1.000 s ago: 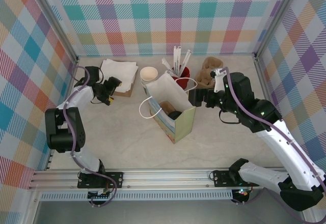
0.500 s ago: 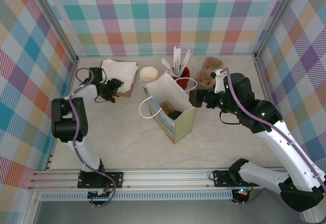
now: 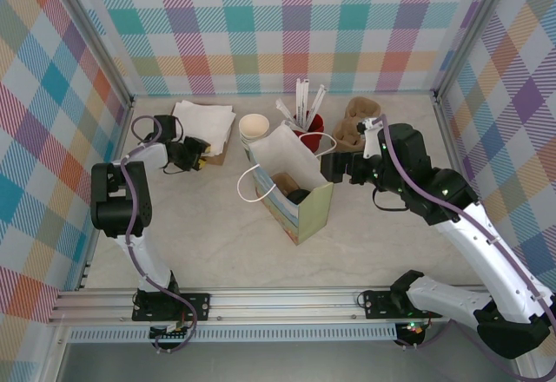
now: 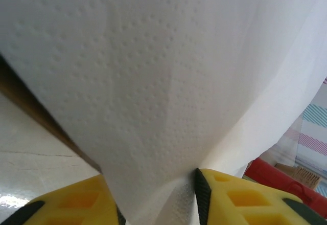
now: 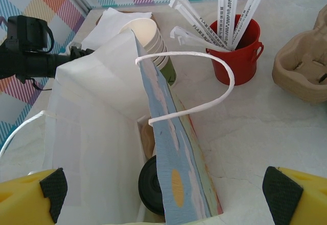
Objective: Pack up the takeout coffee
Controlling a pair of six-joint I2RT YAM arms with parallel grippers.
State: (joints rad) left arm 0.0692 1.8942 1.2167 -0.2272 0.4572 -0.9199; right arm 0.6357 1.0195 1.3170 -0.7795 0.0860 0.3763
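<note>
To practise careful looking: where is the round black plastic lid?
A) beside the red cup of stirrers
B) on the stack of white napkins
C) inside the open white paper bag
C: the round black plastic lid lies low between the walls of the open white paper bag.

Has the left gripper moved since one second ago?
Yes. The left gripper moved a little rightward and away, toward the fixed stack of white napkins.

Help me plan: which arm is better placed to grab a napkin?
Left. The left gripper is at the napkins, fingers either side of one; the right gripper hovers open at the bag.
</note>
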